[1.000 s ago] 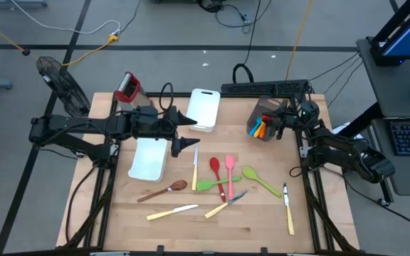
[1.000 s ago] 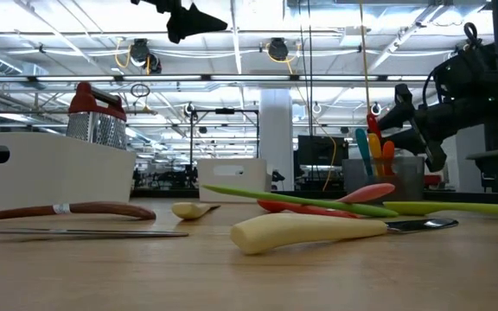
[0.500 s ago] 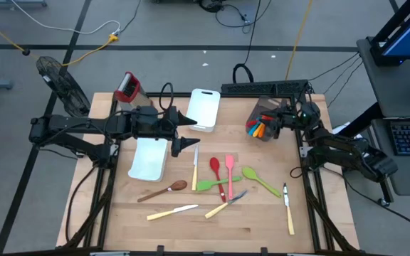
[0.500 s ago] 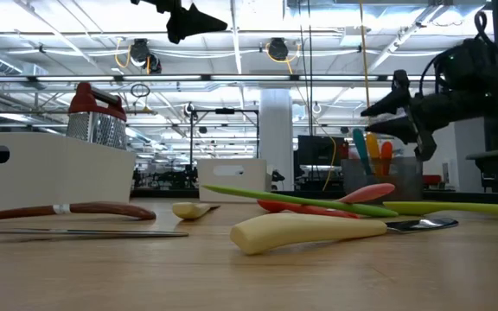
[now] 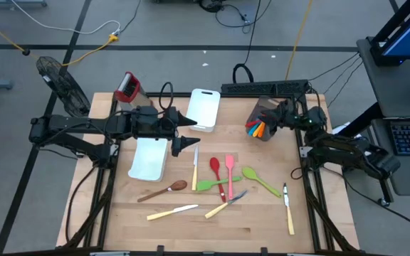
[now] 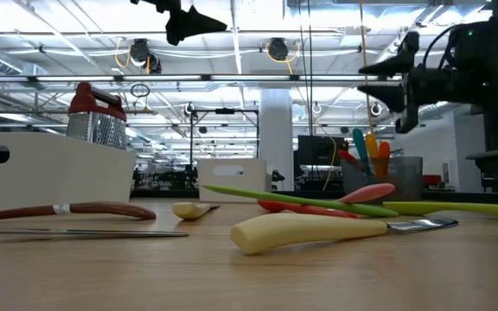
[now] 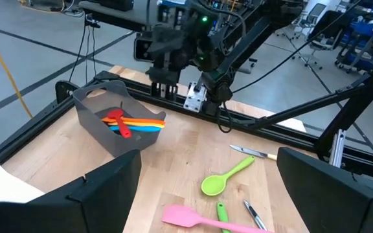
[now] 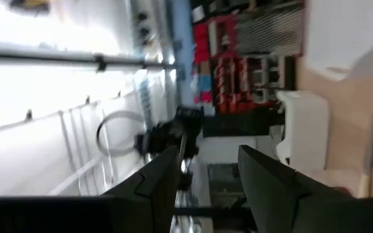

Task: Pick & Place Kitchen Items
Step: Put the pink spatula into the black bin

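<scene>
presently the right pincer (image 5: 282, 114), parted and empty, is raised beside the holder (image 5: 260, 122) at two o'clock; if swung low, the holder could be tipped; the left pincer (image 5: 185, 132) waits wide.

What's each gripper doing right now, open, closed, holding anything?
Left gripper: open, empty, above the table near the white tubs.
Right gripper: open, empty, raised above the holder of utensils.

Light wooden surface (image 5: 191, 227), black-framed. Lying on it: two white rectangular tubs (image 5: 149, 158) (image 5: 203, 108); red-topped metal grater (image 5: 127, 87); grey holder (image 5: 264, 118) of utensils; wooden spoon (image 5: 164, 190); red, pink, green silicone spoons and spatulas (image 5: 228, 176); cream-handled knives (image 5: 172, 211).
</scene>
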